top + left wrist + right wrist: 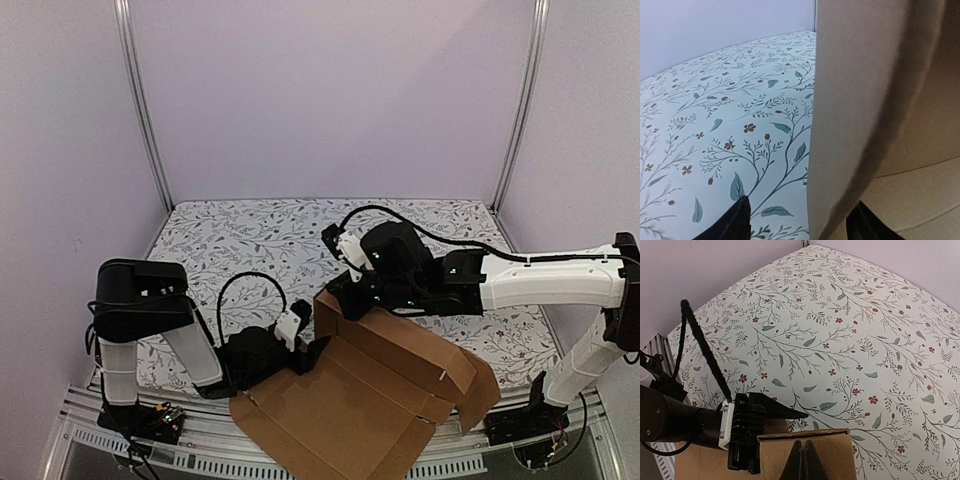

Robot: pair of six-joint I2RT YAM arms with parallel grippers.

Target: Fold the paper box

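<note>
Two arms at a paper box [370, 400] on the floral surface [240, 235].
The left hand [318, 348] sits at the box's left edge, the right hand [335, 298] at its far, raised corner; the box's near end overhangs the surface.

The box [370, 405] lay at lower centre of the top view, on the table [250, 235], its near corner past the table's front edge. The left gripper [315, 350] sat at the box's left side, an upright flap [855, 100] standing between its fingers [735, 222]. The right gripper [338, 300] rested against the box's upper-left corner, just above the left gripper, at mid-frame.
</note>
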